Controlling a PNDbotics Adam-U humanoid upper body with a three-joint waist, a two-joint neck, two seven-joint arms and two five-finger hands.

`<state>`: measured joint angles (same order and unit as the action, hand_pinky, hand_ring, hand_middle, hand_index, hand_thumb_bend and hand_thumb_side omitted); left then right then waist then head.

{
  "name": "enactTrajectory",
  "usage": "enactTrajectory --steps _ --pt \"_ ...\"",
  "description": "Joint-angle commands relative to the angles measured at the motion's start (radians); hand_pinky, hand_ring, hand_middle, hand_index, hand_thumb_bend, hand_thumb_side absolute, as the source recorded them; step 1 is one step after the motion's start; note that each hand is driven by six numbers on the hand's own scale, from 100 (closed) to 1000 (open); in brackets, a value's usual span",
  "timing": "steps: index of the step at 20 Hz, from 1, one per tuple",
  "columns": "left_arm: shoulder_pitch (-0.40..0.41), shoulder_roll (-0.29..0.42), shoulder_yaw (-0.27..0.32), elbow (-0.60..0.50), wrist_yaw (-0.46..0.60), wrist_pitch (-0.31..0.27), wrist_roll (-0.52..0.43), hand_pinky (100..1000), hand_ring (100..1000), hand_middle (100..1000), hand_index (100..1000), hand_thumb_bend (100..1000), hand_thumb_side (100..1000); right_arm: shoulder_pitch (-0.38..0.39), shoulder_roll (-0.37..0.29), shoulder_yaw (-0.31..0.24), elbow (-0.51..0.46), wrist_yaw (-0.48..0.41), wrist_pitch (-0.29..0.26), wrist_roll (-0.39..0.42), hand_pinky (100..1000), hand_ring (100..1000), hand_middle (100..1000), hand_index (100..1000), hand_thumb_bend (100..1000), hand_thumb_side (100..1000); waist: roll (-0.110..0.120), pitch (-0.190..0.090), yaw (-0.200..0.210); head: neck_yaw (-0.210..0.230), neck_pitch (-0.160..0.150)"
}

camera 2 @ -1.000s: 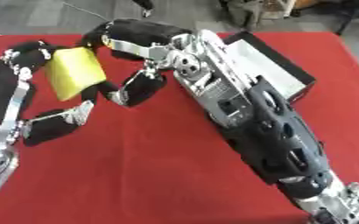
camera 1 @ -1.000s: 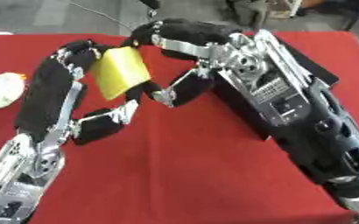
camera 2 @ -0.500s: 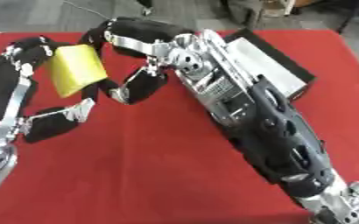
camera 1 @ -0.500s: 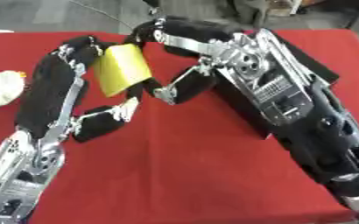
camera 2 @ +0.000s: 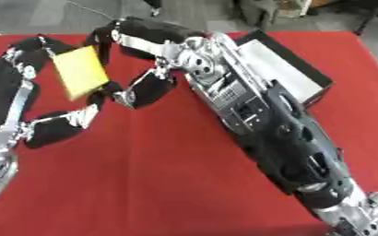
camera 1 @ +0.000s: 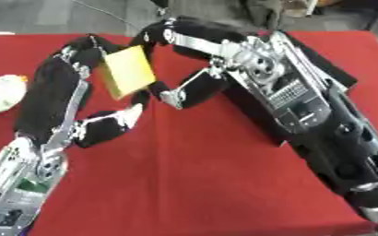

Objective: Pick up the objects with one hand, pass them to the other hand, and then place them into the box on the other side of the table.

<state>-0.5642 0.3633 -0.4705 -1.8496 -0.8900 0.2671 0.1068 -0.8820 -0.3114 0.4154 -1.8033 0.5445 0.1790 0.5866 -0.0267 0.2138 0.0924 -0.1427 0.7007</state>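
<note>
A flat yellow pad (camera 1: 127,71) is held upright above the red table (camera 1: 200,184). My left hand (camera 1: 79,60) comes up from the lower left and is opening to let it go, with fingers over the top left edge and the thumb (camera 1: 115,122) under the bottom corner. Reaching in from the right, my right hand (camera 1: 176,37) is spread round the pad's right side. Its upper fingers touch the top corner, and its thumb touches the lower right corner. The black box (camera 2: 285,69) with a pale inside lies at the right, behind my right arm.
A white rounded object (camera 1: 2,92) lies at the table's left edge. My right forearm (camera 1: 321,124) crosses the right half of the table and hides most of the box in the left eye view. Grey floor runs beyond the far edge.
My left hand has opened further; both hands and the yellow pad stay together at the same spot, shifted only slightly.
</note>
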Motion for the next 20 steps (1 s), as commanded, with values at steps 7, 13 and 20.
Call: enactTrajectory --steps 7,13,20 --pt "-0.008 0.009 0.012 -0.004 -0.065 0.093 -0.039 742 684 719 909 717 464 -0.025 0.005 -0.005 -0.022 -0.016 0.005 -0.014 895 1000 620 645 100 107 0.004 -0.022 -0.002 -0.004 -0.008" --pt "0.001 0.005 0.028 0.011 -0.084 0.195 -0.014 741 676 712 909 712 492 -0.024 0.004 -0.007 -0.024 -0.02 0.008 -0.019 892 1000 613 637 100 104 0.004 -0.023 -0.003 -0.006 -0.009" --pt "0.012 0.002 0.045 0.04 -0.044 0.263 0.041 738 668 705 909 691 482 -0.022 -0.002 -0.013 -0.029 -0.023 0.012 -0.02 891 1000 610 633 100 103 0.004 -0.023 -0.004 -0.01 -0.01"
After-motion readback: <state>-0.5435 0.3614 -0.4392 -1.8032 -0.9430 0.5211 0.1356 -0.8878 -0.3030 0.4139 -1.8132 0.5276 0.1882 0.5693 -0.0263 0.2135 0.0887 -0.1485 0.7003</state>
